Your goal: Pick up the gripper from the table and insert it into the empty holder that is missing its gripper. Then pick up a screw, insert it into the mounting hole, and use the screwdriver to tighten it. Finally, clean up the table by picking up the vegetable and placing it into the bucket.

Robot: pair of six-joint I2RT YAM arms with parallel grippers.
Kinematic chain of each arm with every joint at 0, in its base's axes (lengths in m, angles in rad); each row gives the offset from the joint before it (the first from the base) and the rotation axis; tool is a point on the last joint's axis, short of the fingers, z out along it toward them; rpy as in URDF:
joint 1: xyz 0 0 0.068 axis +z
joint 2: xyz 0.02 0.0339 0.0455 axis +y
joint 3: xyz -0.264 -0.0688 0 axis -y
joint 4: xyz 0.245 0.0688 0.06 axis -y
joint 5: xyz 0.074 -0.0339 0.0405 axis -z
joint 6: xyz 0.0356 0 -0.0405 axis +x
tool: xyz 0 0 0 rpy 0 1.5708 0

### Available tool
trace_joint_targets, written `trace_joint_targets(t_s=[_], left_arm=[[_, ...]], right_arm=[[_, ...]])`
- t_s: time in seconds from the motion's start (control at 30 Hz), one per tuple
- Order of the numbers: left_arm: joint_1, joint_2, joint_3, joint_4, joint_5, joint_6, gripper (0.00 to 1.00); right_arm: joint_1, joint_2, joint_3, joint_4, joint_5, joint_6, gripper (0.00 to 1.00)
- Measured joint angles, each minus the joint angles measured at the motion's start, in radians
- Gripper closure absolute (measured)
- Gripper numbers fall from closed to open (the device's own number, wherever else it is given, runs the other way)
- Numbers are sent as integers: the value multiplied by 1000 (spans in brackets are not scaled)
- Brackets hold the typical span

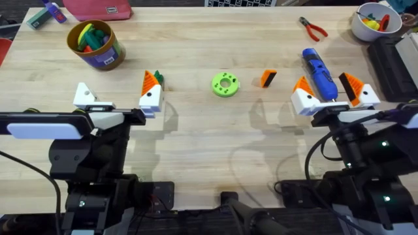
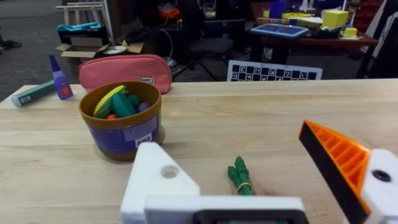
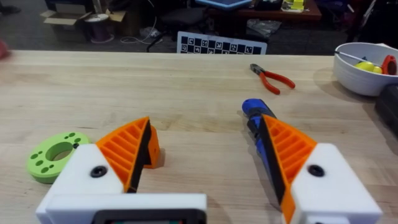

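Loose gripper [image 1: 268, 78] on table [image 1: 196, 130] between green disc [image 1: 225, 84] and screwdriver [image 1: 319, 73]; right gripper [image 1: 333, 96] jaws wide, empty; left gripper [image 1: 117, 98] wide, empty holder [image 1: 83, 95]; approach squarely, pinch flat faces.

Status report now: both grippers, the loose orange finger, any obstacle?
Left gripper open, one white holder block bare. Right gripper open, empty. Loose orange wedge finger untouched on the table, nothing in its way.
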Motion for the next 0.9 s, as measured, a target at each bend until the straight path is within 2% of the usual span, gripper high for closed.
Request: trace_joint_targets(t_s=[0.37,0.5,0.57,0.67,0.73,0.9], left_arm=[[0,0,0,4,-7,0,15],[0,0,2,37,-17,0,15],[0,0,14,7,-23,0,15],[0,2,78,-78,-27,0,15],[0,19,160,-155,-31,0,15],[0,167,435,-393,-46,0,15]], right_arm=[[0,0,0,4,0,0,7],[0,0,0,78,0,0,8],[0,0,10,103,0,0,8],[0,3,60,88,0,0,7],[0,11,131,46,0,0,8],[0,90,342,-154,-4,11,8]])
